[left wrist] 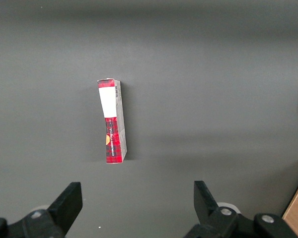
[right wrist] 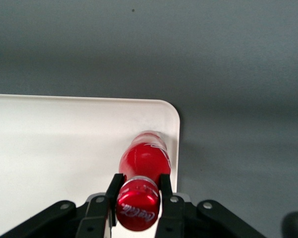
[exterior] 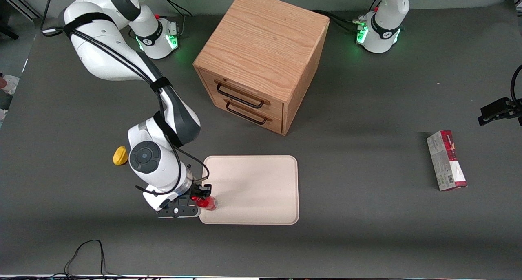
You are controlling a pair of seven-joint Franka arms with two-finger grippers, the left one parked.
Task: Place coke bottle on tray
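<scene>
The coke bottle [exterior: 208, 203] is a small red bottle with a red cap. It stands upright over the corner of the cream-white tray [exterior: 257, 190] that is nearest the front camera, toward the working arm's end. My right gripper [exterior: 201, 199] is shut on the bottle just below its cap. In the right wrist view the black fingers [right wrist: 113, 191] press on both sides of the bottle [right wrist: 145, 157], whose base is just inside the tray's rounded corner [right wrist: 171, 116]. I cannot tell whether the base touches the tray. The gripper [right wrist: 139, 192] is directly above the bottle.
A wooden two-drawer cabinet [exterior: 261, 60] stands farther from the front camera than the tray. A yellow lemon-like lump [exterior: 120, 155] lies beside the working arm. A red-and-grey carton [exterior: 446, 159] lies toward the parked arm's end and shows in the left wrist view [left wrist: 111, 121].
</scene>
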